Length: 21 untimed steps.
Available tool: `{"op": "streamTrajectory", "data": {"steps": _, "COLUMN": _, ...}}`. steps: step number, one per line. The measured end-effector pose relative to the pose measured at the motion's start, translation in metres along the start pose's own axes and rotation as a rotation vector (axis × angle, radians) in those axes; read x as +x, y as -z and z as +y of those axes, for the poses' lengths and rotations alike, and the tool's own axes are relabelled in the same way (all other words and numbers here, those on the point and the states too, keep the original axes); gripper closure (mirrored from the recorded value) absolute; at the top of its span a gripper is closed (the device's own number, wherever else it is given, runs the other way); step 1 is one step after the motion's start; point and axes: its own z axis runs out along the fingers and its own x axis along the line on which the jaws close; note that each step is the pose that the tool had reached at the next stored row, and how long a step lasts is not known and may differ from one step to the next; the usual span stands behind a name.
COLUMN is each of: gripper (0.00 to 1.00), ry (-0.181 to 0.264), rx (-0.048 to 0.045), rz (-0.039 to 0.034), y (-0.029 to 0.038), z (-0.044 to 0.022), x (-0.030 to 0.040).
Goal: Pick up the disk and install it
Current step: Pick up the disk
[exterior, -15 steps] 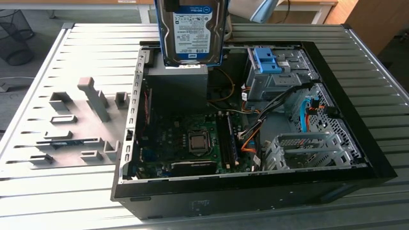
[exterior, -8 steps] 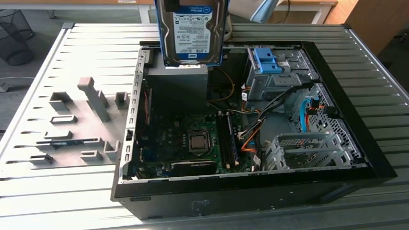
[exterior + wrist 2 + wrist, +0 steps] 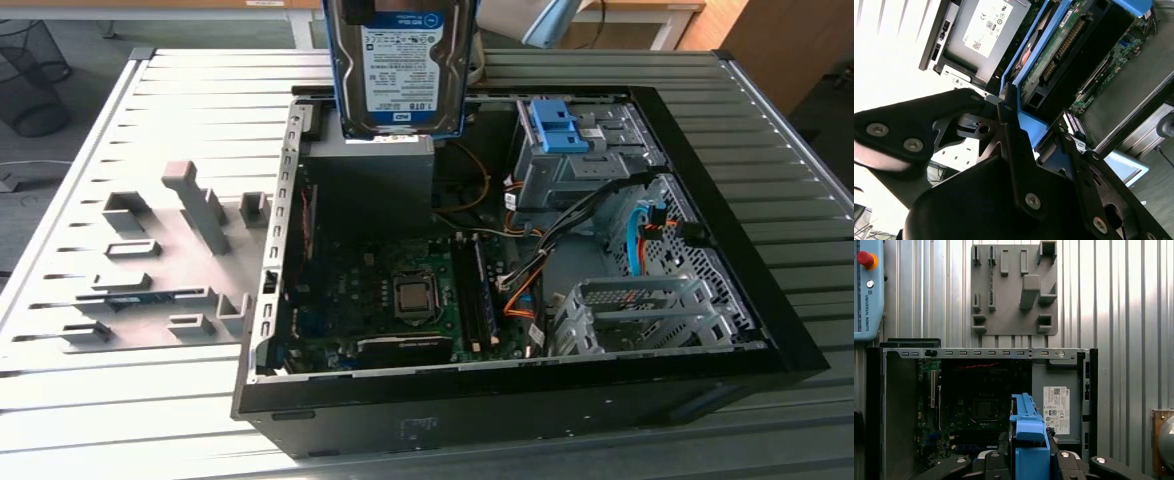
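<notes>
Exterior view: the slatted table (image 3: 774, 130) carries one open computer case (image 3: 534, 410), laid on its side, seemingly so that its bays face up for access. One disk (image 3: 400, 65) hangs upright at the case's twelve o'clock edge, clear of the parts inside. In the second wrist view the gripper (image 3: 1031, 125) is clamped on the disk's blue carrier.

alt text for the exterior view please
A disk in a blue carrier hangs upright, label toward the camera, above an open computer case lying on a slatted metal table. A grey fixture plate lies at the exterior view's left of it.
</notes>
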Motion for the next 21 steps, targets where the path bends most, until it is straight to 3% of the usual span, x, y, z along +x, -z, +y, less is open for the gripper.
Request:
{"op": "streamTrajectory", "data": {"steps": 11, "gripper": 0.64, "ry": 0.0, "rx": 0.0, "rz": 0.0001, "y": 0.0, "z": -0.0011, "x": 0.0003}}
{"op": "streamTrajectory", "data": {"steps": 18, "gripper": 0.64, "ry": 0.0, "rx": 0.0, "rz": 0.0001, "y": 0.0001, "z": -0.0091, "x": 0.0}}
{"op": "streamTrajectory", "data": {"steps": 21, "gripper": 0.64, "ry": 0.0, "rx": 0.0, "rz": 0.0, "y": 0.0002, "z": -0.0154, "x": -0.0001}}
